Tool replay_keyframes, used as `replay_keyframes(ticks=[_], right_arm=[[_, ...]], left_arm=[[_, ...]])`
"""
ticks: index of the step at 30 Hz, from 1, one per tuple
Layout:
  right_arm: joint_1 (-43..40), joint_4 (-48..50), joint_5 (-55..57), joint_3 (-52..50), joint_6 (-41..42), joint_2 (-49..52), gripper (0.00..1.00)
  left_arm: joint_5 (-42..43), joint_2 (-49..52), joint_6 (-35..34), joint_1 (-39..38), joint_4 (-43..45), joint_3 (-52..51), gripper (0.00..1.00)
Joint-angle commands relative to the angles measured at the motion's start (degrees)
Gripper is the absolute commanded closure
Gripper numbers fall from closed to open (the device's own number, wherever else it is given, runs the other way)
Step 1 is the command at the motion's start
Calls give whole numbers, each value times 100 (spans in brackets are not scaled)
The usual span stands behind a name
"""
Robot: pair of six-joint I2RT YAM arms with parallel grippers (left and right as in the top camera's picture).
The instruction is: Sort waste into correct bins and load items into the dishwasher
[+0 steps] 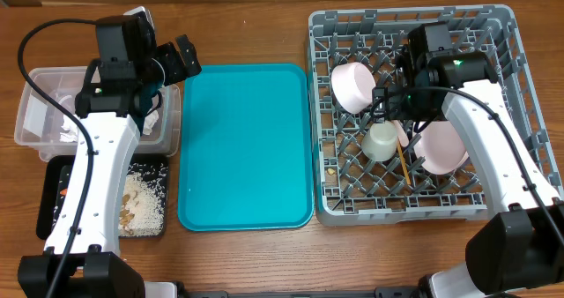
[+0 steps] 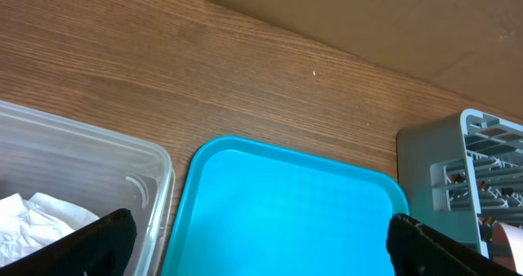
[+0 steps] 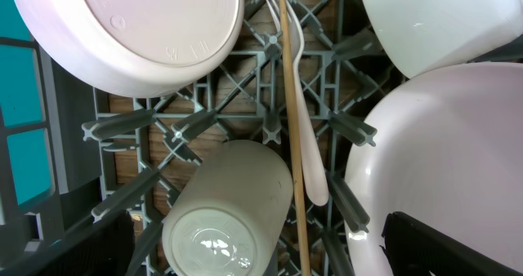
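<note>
My left gripper hangs open and empty between the clear tub and the teal tray. In the left wrist view, white napkins lie in the tub. The black tray holds pale crumbs and an orange bit. My right gripper is open over the grey dish rack, just above the white cup standing upside down. A wooden stick and white fork lie beside the cup. The pink plate and a white bowl lean on the pegs.
The teal tray lies bare between the bins and the rack. A second white bowl sits at the top right of the right wrist view. Bare wooden table runs along the far side.
</note>
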Motion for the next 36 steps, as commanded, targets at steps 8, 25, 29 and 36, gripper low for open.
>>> replay_keyframes(ticks=[8, 25, 29, 36], right_arm=[[-15, 280, -7, 155, 24, -251, 0], [79, 2540, -737, -68, 4, -496, 0], [378, 3373, -728, -70, -2, -960, 0], [590, 3888, -557, -70, -195, -1980, 0]], left_arm=[[-35, -85, -101, -11, 20, 111, 0], [-35, -85, -101, -11, 17, 111, 0], [-35, -85, -101, -11, 20, 111, 0], [-35, -85, -101, -11, 17, 111, 0]])
